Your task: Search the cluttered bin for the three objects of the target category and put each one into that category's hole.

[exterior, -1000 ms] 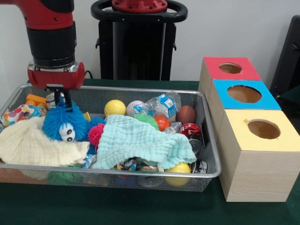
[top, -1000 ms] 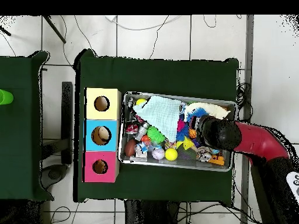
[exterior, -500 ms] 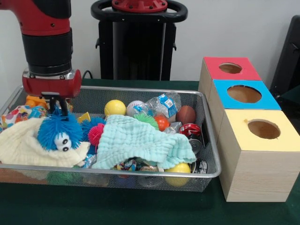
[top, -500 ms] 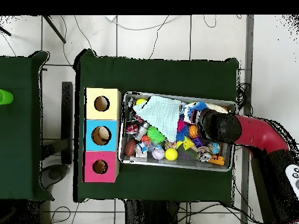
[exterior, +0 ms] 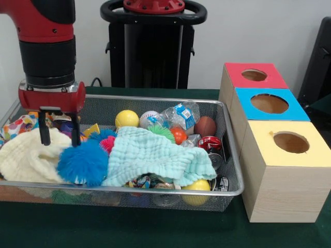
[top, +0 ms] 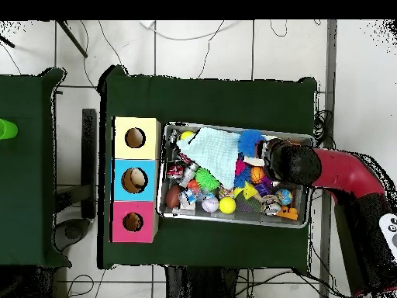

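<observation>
My gripper hangs open over the left end of the wire bin, with nothing between its fingers. Just below and to its right, a blue fuzzy ball toy lies free on a cream cloth by the bin's front rim; it shows too in the overhead view. A mint cloth covers the bin's middle. Around it lie a yellow ball, a baseball, a brown football and an orange ball. In the overhead view the arm's wrist hides the gripper.
Three wooden boxes with round holes stand right of the bin: red, blue, yellow. The bin also holds a plastic bottle, a red can, spiky green and pink balls, and another yellow ball.
The gripper carried the blue fuzzy toy leftward, then opened. The toy dropped onto the cream cloth near the front rim, its eyes now hidden.
</observation>
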{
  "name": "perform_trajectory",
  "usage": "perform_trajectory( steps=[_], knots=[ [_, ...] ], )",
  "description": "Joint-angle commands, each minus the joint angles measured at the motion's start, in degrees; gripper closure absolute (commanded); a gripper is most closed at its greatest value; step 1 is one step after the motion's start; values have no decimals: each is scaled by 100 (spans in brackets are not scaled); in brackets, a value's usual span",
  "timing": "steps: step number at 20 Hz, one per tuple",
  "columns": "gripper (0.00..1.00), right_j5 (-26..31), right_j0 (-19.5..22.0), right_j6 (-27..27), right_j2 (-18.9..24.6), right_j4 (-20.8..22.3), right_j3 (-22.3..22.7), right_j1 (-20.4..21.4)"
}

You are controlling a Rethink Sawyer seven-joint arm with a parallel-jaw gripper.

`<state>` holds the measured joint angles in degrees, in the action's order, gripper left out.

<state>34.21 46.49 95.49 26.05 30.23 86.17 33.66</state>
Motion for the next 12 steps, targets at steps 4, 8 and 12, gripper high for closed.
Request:
perform_trajectory(
  steps=[4,8,12],
  knots=[
    [0,344,166,-1194,492,237,255,266],
    [0,359,494,-1108,583,9,1045,999],
    [0,163,913,-1089,782,-114,1780,1547]
  ],
)
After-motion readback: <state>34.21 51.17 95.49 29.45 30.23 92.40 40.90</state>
